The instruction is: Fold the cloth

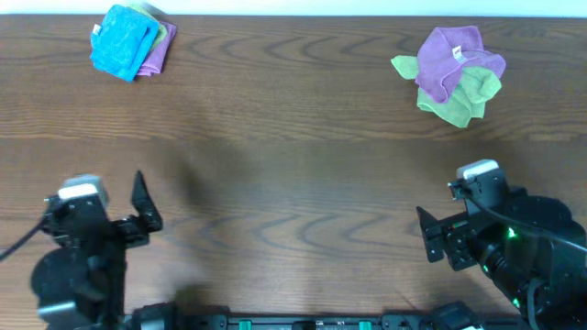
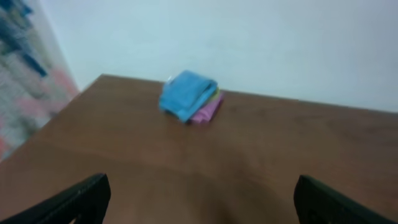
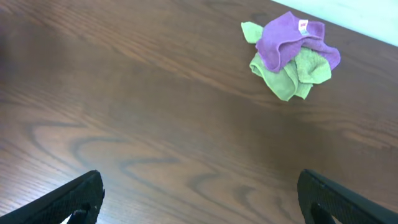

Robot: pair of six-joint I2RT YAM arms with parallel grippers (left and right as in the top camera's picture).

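Left gripper (image 1: 147, 200): stationed at the near-left part of the table (image 1: 293, 137), above the wood, jaws spread wide with nothing between them. The left wrist view shows both fingertips (image 2: 74, 199) at the bottom corners with bare table between

Right gripper (image 1: 427, 236): stationed at the near-right part of the table, jaws likewise fully apart and holding nothing. Its wrist view shows only wood grain between the fingers (image 3: 68, 199)

Table centre: bare brown wood grain

Far-left corner of the table: the cloth (image 1: 119, 41), bright blue, lies in a compact folded bundle, well apart from both grippers. It rests on top of a folded purple cloth (image 1: 158, 55), with a strip of folded lime-green cloth (image 1: 158, 27) showing at the same stack's far side

Far-right part of the table: a crumpled purple cloth (image 1: 445, 60) with a small white tag (image 1: 454, 52) lies over a crumpled lime-green cloth (image 1: 459, 96), the two touching in one loose heap
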